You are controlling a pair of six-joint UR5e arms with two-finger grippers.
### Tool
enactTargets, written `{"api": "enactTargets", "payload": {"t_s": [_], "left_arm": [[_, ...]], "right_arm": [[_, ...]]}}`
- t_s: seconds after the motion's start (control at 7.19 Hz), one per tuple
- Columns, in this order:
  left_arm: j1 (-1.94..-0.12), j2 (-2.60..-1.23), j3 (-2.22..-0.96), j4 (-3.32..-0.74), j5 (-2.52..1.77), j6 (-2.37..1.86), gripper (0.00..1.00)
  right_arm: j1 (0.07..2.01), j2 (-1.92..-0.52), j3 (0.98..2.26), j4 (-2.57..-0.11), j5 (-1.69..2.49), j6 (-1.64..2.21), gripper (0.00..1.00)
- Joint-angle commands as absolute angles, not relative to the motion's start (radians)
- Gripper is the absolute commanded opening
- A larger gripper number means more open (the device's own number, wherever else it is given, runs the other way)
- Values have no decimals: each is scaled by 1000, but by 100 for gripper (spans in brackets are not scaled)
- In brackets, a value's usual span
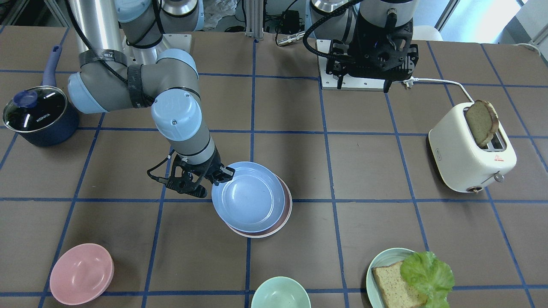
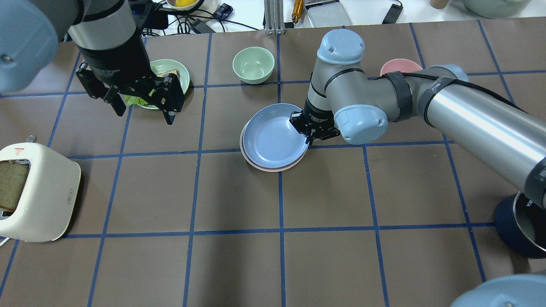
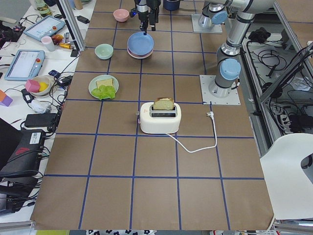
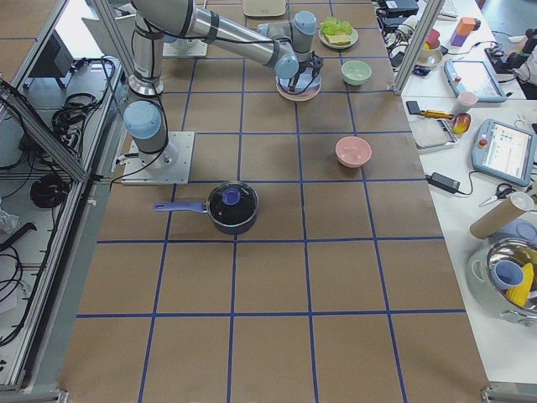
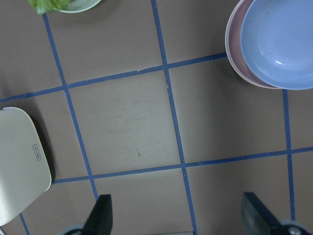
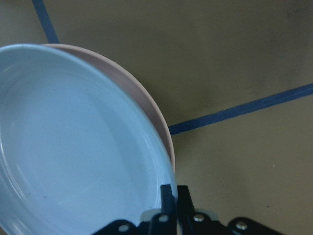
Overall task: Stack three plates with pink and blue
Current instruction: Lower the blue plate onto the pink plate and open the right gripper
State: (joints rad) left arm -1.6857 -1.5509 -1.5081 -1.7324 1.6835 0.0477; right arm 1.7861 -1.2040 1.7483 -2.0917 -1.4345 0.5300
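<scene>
— The left hand [image 2: 144, 116] hangs spread, well apart from the pink plate [image 1: 289, 199]. And the blue plate [image 2: 273, 136]?
— Atop the pink plate, off-centre; the right hand [image 2: 310, 137] pinches its rim. I'd nudge it centred before letting go.

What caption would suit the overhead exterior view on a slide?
The right gripper grips the rim of the blue plate atop the pink plate; left gripper hangs open.

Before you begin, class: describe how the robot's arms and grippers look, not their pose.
The right arm and left arm are silver-grey tubes with pale blue round joint caps. The right arm carries black strap bands and a black cable. The right gripper and left gripper are black, two-fingered.
</scene>
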Motion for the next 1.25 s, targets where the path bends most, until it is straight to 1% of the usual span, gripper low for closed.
{"api": "enactTargets", "payload": {"t_s": [0.0,0.28,0.42,0.56,0.83,0.97,1.11], "left_arm": [[-1684,-1461,-1671,-1578,1667,52,95],[-1678,-1410,-1700,-1583,1651,55,100],[-1661,-1404,-1698,-1586,1651,60,100],[-1646,-1404,-1695,-1607,1651,69,100],[-1634,-1422,-1683,-1608,1649,71,100],[-1623,-1431,-1671,-1606,1648,71,100],[-1596,-1436,-1658,-1608,1643,74,100]], "right_arm": [[1786,-1201,1746,-2098,-1443,520,65],[1776,-1200,1746,-2124,-1509,509,81],[1757,-1203,1721,-2128,-1517,465,91],[1715,-1210,1659,-2102,-1569,354,100],[1683,-1235,1529,-1886,-1577,218,100],[1678,-1297,1523,-1780,-1585,122,100],[1654,-1362,1523,-1755,-1582,9,100]]}}
